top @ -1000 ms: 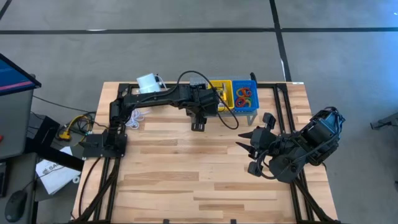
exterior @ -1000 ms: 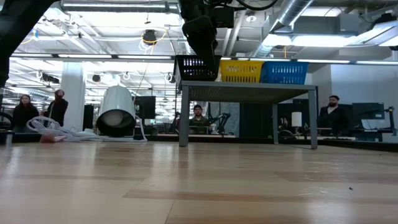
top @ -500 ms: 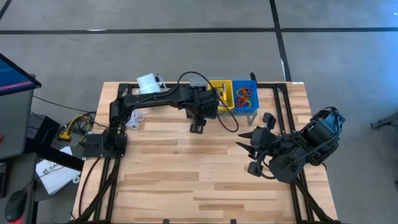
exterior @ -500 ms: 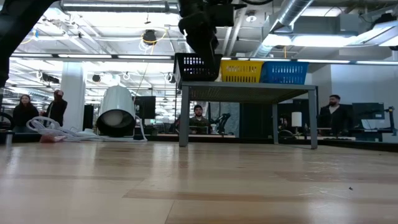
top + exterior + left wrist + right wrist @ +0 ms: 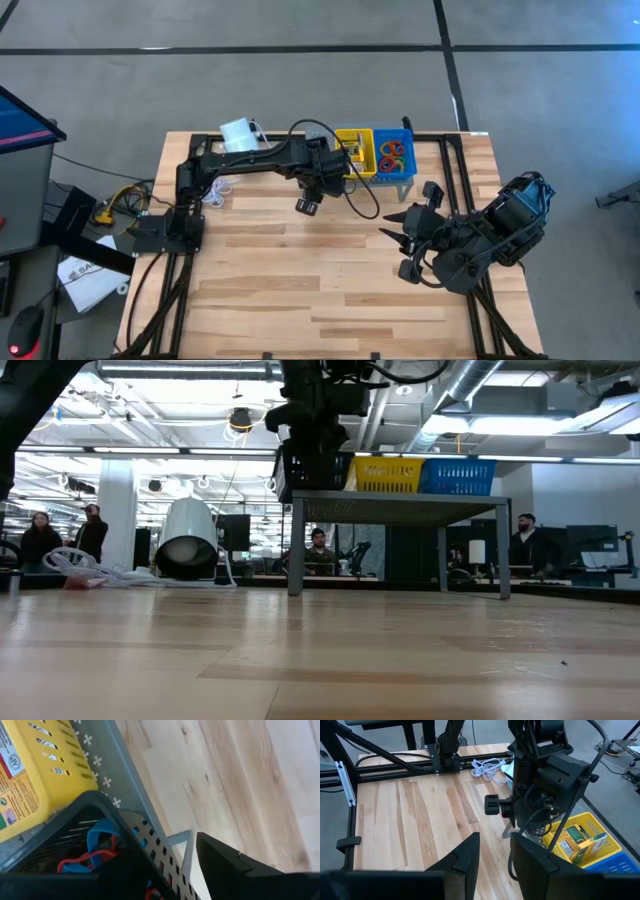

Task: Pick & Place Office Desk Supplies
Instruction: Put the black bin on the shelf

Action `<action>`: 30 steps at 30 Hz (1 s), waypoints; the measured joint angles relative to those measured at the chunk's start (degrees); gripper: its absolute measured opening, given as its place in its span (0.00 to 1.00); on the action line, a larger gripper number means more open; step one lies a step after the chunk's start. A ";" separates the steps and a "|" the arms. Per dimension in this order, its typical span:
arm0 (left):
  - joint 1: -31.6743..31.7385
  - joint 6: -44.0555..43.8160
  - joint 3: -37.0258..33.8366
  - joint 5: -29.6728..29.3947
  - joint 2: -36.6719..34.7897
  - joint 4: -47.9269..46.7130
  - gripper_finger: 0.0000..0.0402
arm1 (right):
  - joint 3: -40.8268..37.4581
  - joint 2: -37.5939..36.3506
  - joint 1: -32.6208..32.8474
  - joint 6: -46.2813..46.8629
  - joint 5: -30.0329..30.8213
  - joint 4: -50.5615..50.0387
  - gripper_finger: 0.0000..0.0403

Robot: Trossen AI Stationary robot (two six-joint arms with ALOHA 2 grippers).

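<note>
A grey perforated shelf (image 5: 400, 185) at the table's far edge carries a black basket (image 5: 150, 845), a yellow basket (image 5: 355, 150) and a blue basket (image 5: 393, 155). Red and blue rubber bands (image 5: 95, 852) lie in the black basket and more in the blue one. Yellow-green crayon boxes (image 5: 580, 837) stand in the yellow basket. My left gripper (image 5: 308, 205) hangs open, pointing steeply down, just in front of the shelf's left corner by the black basket (image 5: 343, 475). It holds nothing. My right gripper (image 5: 495, 850) waits open and raised at the table's right (image 5: 395, 225).
A white cylinder (image 5: 238, 132) lies on its side at the far left with a coiled white cord (image 5: 100, 572) beside it. Bare wooden tabletop (image 5: 300, 280) spreads across the middle and near side. People stand in the room beyond the table.
My left gripper has rolled about its own axis in front of the shelf. Its fingertips have swung a little toward the table's left and sunk slightly before the black basket. My right arm has kept still.
</note>
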 joint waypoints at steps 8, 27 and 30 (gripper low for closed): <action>0.00 4.23 0.00 -0.35 0.00 0.15 0.29 | 0.00 0.00 0.00 0.01 0.00 0.00 0.26; 0.07 4.19 0.02 -3.56 -0.02 0.52 0.10 | 0.00 0.00 0.00 -0.11 0.00 -0.04 0.26; 0.07 3.53 0.02 -3.89 -0.02 0.44 0.15 | 0.00 0.00 -0.04 -0.67 0.00 -0.04 0.26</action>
